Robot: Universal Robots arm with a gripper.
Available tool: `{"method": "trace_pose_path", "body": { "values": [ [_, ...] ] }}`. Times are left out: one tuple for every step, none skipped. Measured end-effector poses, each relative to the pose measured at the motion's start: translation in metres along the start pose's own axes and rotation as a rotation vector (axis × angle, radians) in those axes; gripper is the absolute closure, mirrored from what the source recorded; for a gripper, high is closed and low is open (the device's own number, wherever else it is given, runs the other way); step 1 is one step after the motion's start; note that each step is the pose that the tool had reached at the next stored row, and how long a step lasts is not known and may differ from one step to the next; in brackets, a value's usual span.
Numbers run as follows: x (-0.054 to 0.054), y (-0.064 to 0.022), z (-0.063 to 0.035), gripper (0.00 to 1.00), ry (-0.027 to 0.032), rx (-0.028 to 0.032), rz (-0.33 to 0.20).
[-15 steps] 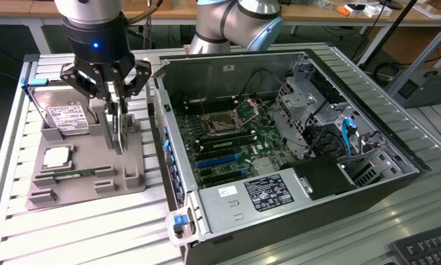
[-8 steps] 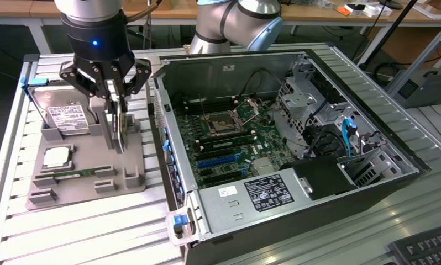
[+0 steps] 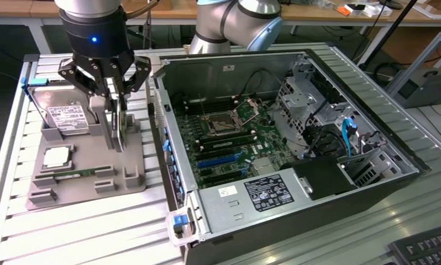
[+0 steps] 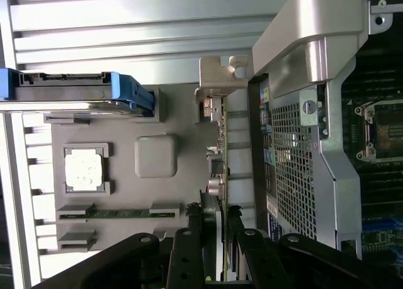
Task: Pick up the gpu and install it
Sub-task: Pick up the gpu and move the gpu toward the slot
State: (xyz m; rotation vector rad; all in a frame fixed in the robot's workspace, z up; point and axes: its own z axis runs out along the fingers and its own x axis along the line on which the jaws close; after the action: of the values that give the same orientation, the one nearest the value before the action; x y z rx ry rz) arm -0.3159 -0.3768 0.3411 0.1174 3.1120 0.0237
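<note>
Jaws clenched on the gpu (image 3: 119, 130), one on each face near its upper edge. The gpu stands upright on edge over the grey tray (image 3: 88, 185) on the desk (image 3: 95, 232), just beside the open computer case (image 3: 279, 138). Cannot tell if its lower edge touches the tray. Hard drive (image 3: 66, 117) sits in the tray, toward the exterior view's left of the gpu.

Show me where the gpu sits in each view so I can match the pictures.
Exterior view: the gpu stands on edge on the grey tray, under the gripper, on the exterior view's left of the open case.
Wrist view: the gpu is edge-on, running out from the gripper, between the grey tray and the case.
Shared landmark: the square silver chip in the tray.
</note>
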Motion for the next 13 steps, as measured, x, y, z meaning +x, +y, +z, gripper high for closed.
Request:
{"method": "trace_pose_path", "body": {
  "values": [
    [0.0000, 0.0000, -0.0006, 0.73, 0.0000, 0.0000, 0.000],
    [0.0000, 0.0000, -0.0011, 0.73, 0.0000, 0.0000, 0.000],
    [0.0000, 0.0000, -0.0016, 0.73, 0.0000, 0.0000, 0.000],
    [0.0000, 0.0000, -0.0022, 0.73, 0.0000, 0.0001, 0.000],
    [-0.0001, 0.0000, -0.0027, 0.73, 0.0000, 0.0000, 0.000],
    [-0.0001, 0.0000, -0.0033, 0.73, 0.0000, 0.0000, 0.000],
    [-0.0001, 0.0001, -0.0037, 0.73, 0.0000, 0.0000, 0.000],
    [-0.0001, 0.0001, -0.0043, 0.73, 0.0000, 0.0000, 0.000],
    [-0.0001, 0.0001, -0.0049, 0.73, 0.0000, 0.0000, 0.000],
    [-0.0001, 0.0001, -0.0055, 0.73, 0.0001, 0.0001, 0.000],
    [-0.0002, 0.0001, -0.0060, 0.73, 0.0001, 0.0000, 0.000],
    [-0.0002, 0.0001, -0.0066, 0.73, 0.0000, 0.0000, 0.000],
    [-0.0002, 0.0001, -0.0079, 0.73, 0.0000, 0.0000, 0.000]
  ]
}}
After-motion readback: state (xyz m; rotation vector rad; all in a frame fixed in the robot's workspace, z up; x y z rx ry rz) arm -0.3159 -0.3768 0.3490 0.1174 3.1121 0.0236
